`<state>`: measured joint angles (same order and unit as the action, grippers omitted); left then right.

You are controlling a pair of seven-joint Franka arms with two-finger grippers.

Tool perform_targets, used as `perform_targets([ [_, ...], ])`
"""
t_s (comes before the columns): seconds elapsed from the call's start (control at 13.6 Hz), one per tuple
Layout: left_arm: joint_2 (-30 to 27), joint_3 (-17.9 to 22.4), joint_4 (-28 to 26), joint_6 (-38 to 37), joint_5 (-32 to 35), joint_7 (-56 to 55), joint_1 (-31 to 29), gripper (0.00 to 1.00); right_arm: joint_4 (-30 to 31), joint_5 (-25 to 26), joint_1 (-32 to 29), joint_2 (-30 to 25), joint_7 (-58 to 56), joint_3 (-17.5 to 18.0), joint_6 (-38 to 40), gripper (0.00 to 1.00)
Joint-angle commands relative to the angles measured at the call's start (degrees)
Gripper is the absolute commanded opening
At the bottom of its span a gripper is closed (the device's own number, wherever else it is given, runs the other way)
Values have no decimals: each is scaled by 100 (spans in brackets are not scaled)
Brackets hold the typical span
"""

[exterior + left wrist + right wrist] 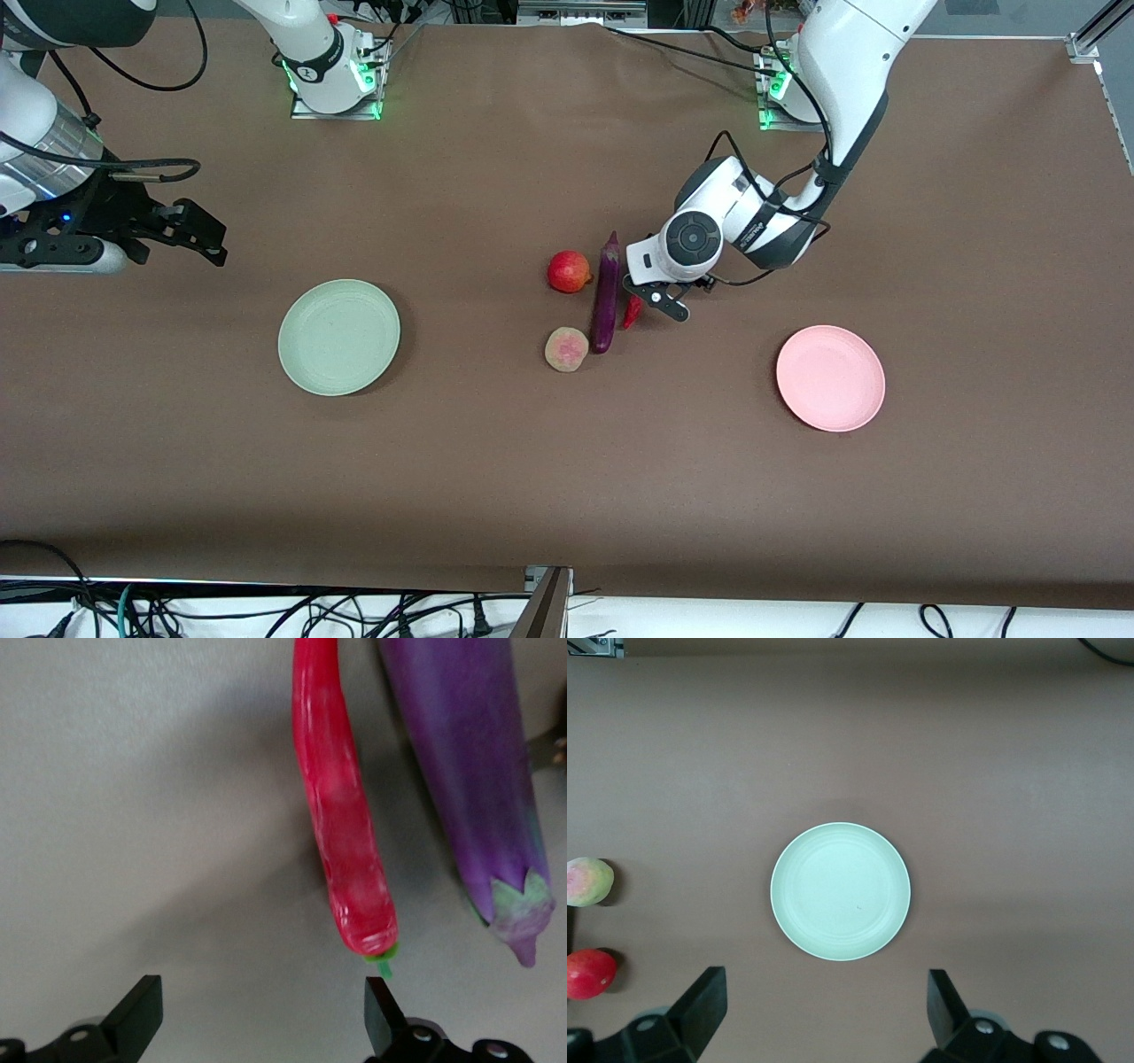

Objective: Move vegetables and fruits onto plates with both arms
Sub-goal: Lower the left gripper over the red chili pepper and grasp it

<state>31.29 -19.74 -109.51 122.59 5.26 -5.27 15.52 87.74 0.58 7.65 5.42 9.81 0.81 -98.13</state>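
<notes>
Surface: brown table (496, 461), with both arm bases along its upper edge in the front view.
Front view, landmark: eggplant (606, 299) lies mid-table, lengthwise toward the camera.
Front view, food: chili (632, 311) just beside the eggplant toward the left arm's end; red fruit (568, 271) beside it toward the right arm's end; tan fruit (566, 348) near the eggplant's nearer tip.
Front view, plates: green plate (338, 337) well apart from the eggplant toward the right arm's end; pink plate (830, 377) well apart toward the left arm's end.
Front view, claws: left gripper (657, 299) low beside the chili; right gripper (190, 232) waits high near the green plate.
Left wrist view: left gripper (261, 1014) fingers apart, chili (347, 824) stem at one fingertip, eggplant (469, 771) alongside.
Right wrist view: right gripper (827, 1008) fingers apart, holding nothing, over the green plate (840, 890); both fruits at the frame's edge.
</notes>
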Motion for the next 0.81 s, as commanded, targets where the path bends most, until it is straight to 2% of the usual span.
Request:
perform_targets([
  [0.0, 61, -21, -79, 370, -16, -246, 118, 100, -11, 82, 0, -15, -76, 33, 4, 100],
  [0.29, 299, -21, -79, 783, -16, -299, 180, 100, -11, 21, 0, 11, -15, 33, 65, 100],
  [0.59, 413, -21, -70, 881, 10, -396, 224, 98, -2, -32, 0, 117, -49, 42, 137, 100],
  [0.66, 422, -13, -70, 977, 19, -396, 259, 89, -2, -49, 0, 160, -58, 51, -21, 100],
  [0.73, 422, -12, -61, 978, 19, -396, 259, 62, -46, -41, 95, 239, -102, 51, -92, 100],
])
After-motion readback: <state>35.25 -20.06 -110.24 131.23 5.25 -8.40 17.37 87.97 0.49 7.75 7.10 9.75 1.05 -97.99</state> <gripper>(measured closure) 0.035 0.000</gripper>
